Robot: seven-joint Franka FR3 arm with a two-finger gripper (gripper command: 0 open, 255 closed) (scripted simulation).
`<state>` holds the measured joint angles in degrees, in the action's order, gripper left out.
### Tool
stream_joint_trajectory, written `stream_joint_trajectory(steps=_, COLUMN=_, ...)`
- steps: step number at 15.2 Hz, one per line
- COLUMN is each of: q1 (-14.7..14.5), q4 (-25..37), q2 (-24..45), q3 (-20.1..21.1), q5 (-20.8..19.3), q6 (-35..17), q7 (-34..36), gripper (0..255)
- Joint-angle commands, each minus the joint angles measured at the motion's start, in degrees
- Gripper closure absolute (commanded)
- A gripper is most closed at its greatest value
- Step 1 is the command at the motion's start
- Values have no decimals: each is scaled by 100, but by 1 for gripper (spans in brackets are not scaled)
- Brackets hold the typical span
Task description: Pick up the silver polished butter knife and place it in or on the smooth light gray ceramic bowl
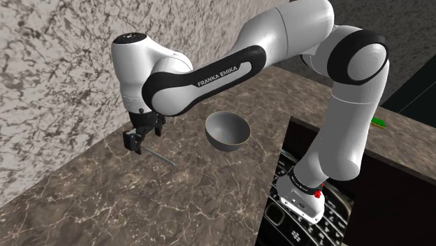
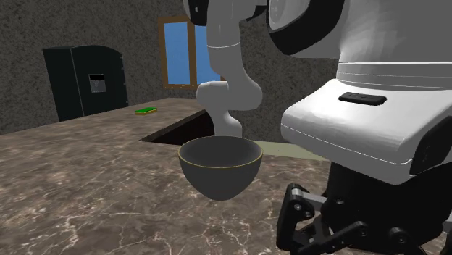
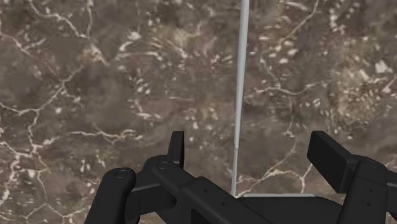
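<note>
The slim silver butter knife (image 3: 240, 95) lies flat on the brown marble counter (image 1: 105, 203). In the wrist view it runs away from the hand, between my two fingers, and neither finger touches it. My black gripper (image 3: 250, 147) is open and points down just above the knife's near end. The shoulder view shows the gripper (image 1: 137, 142) low over the counter by the wall, with the knife (image 1: 161, 157) stretching out towards the bowl. The grey bowl (image 1: 228, 131) stands upright and empty a short way to that view's right. In the second exterior view the bowl (image 2: 220, 166) sits left of the gripper (image 2: 319, 233).
A rough stone wall (image 1: 63, 77) rises close behind the gripper. A sunken dark recess (image 1: 307, 210) lies around the robot's base. A green sponge (image 1: 378, 122) rests on the far counter. A dark fridge (image 2: 83, 80) and a window (image 2: 190, 51) stand in the background.
</note>
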<state>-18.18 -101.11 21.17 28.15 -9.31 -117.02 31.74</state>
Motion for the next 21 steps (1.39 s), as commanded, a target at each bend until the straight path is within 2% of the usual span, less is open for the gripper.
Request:
stream_joint_trajectory(steps=1, q1=-22, q4=-72, q2=66, q3=-13, q5=-41, q6=-133, q7=37, gripper=0)
stream_joint_trajectory(steps=4, q1=-37, q4=-169, q2=146, q3=-36, q5=-90, q6=-301, q7=69, gripper=0)
stream_joint_trajectory(steps=12, q1=-36, q4=-169, q2=146, q3=-36, q5=-90, q6=-300, q7=68, gripper=0)
stream_joint_trajectory(steps=13, q1=-36, q4=-169, q2=146, q3=-36, q5=-90, q6=-300, q7=68, gripper=255)
stream_joint_trajectory(steps=21, q1=-37, q4=-169, q2=146, q3=-36, q5=-90, q6=-300, q7=68, gripper=255)
